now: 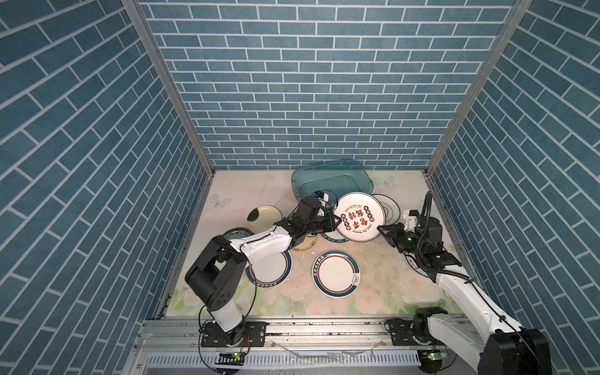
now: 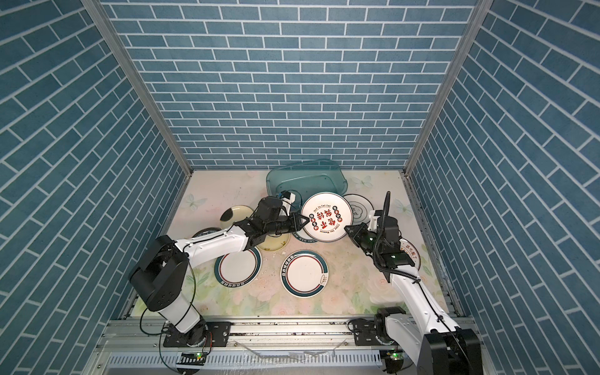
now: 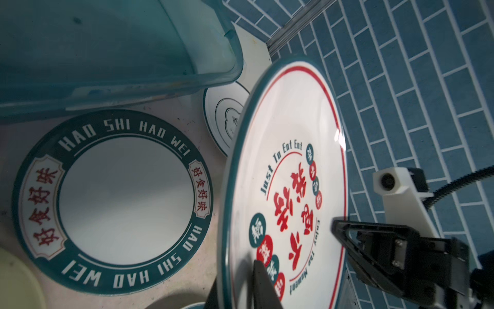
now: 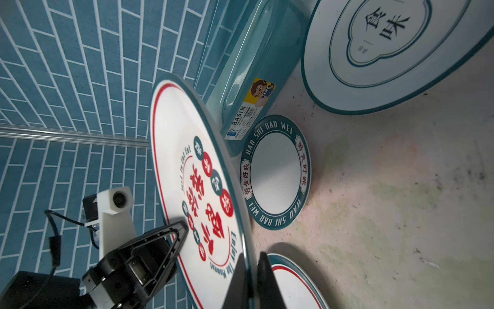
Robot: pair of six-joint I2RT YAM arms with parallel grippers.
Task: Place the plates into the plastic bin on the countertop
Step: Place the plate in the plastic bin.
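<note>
Now plate (image 1: pixel 357 204) in L+R end effectors (image 1: pixel 337 221) (image 1: pixel 380 229)

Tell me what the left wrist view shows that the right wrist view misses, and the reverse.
Left wrist only: the right gripper on the raised lettered plate, and a pale yellow plate at the frame's edge. Right wrist only: the left gripper and the label sticker. Both: that lettered plate, the HAO SHI HAO WEI plate, the teal bin.

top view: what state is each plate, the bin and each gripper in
red-lettered plate, tilted, held at opposite edges
left gripper, shut on its rim
right gripper, shut on its rim
plastic bin, empty
green-rimmed plate, flat on the countertop
</note>
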